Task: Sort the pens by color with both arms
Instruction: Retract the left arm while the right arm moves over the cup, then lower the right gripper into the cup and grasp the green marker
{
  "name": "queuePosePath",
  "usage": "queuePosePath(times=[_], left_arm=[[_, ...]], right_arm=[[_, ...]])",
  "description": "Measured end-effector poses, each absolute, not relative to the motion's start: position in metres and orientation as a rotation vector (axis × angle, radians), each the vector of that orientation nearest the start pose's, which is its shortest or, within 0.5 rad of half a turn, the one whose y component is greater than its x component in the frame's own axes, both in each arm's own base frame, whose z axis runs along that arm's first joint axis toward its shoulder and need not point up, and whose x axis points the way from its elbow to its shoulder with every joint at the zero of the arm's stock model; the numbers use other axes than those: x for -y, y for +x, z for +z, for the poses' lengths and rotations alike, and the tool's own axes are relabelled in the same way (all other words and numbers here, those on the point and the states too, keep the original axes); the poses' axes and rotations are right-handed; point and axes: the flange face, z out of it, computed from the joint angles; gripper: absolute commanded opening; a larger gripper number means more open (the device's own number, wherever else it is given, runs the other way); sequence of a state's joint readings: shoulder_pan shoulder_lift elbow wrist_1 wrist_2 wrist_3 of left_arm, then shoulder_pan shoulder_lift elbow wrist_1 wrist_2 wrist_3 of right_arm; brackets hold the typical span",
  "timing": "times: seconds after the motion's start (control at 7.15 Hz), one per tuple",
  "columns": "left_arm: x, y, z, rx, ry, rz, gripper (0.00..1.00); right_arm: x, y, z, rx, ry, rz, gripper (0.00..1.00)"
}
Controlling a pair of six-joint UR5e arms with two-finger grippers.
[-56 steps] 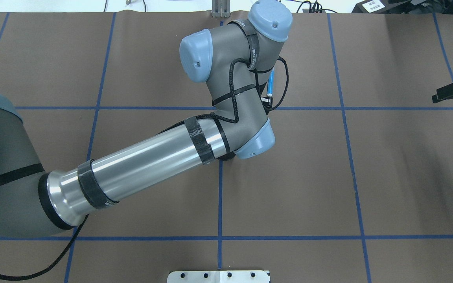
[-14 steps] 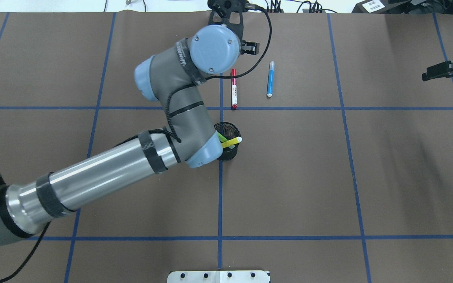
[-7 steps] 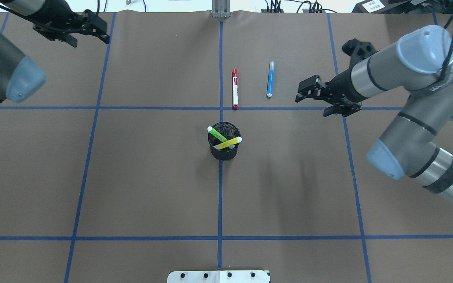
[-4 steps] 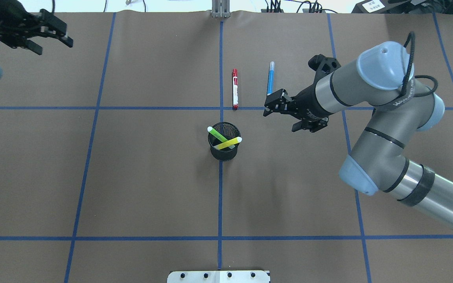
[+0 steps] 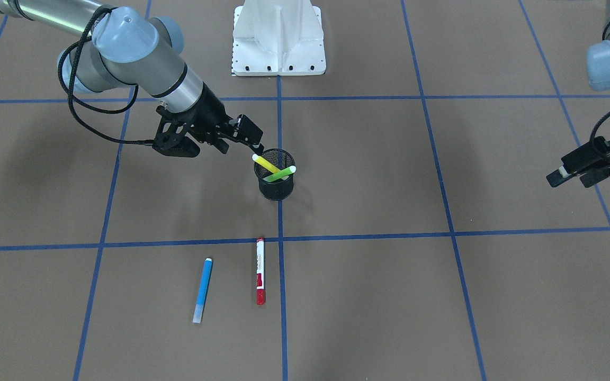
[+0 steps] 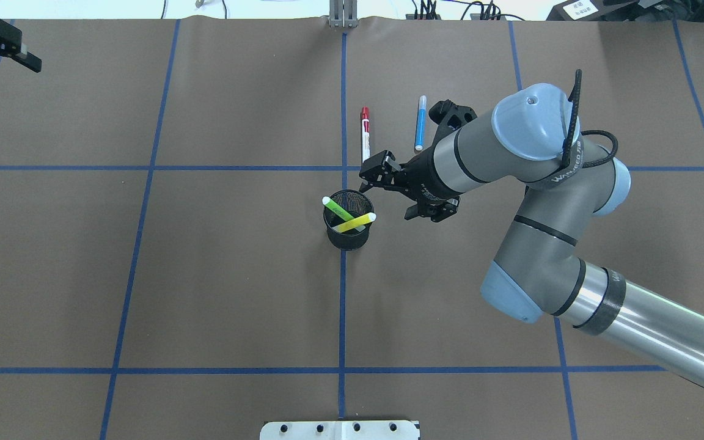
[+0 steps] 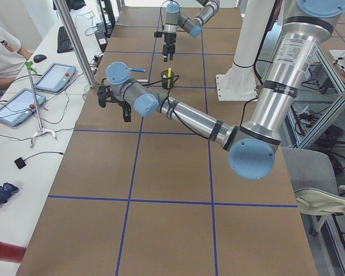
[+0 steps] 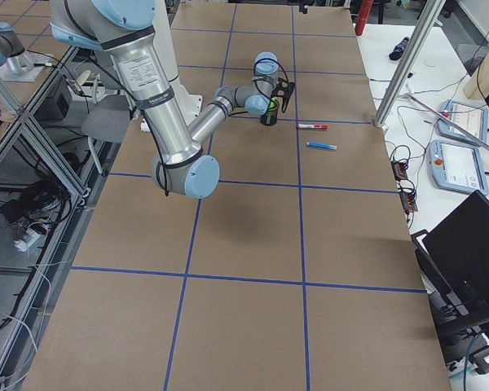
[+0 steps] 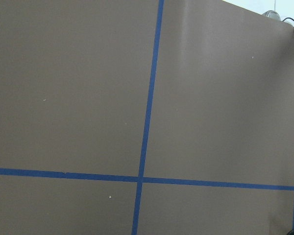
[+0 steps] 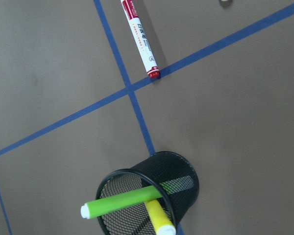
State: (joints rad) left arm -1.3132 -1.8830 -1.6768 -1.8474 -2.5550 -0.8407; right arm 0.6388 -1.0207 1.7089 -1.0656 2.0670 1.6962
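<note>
The right arm reaches in from the near right, bends at the elbow and angles its wrist leftward. The right gripper hangs tilted down just beside the far-right rim of the black mesh cup. Its fingers are spread apart and hold nothing. The green pen and yellow pen lean crossed inside the cup. Farther out, the red marker and blue pen lie side by side, apart, on the counter. The left gripper hangs over the far-left corner, its fingers parted and empty.
</note>
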Motion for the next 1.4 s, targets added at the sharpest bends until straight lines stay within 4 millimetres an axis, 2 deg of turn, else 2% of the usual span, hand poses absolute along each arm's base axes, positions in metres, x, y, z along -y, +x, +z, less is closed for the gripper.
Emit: queuePosePath(times=[0.28, 0.84, 1.26, 1.4], left_arm=[[0.592, 0.102, 0.387, -1.133, 0.052, -0.181, 0.99], [0.589, 0.101, 0.388, -1.133, 0.055, -0.181, 0.99], [0.585, 0.100, 0.393, -1.131, 0.051, -0.184, 0.99], [0.581, 0.099, 0.395, -1.131, 0.051, -0.184, 0.99]], right_arm=[[0.467, -0.492, 0.174, 1.185, -0.100, 0.352, 0.98], [0.471, -0.529, 0.141, 1.042, -0.032, 0.261, 0.96], [0.470, -0.579, 0.113, 0.854, 0.003, 0.177, 0.84], [0.472, -0.595, 0.101, 0.774, 0.004, 0.138, 0.77]])
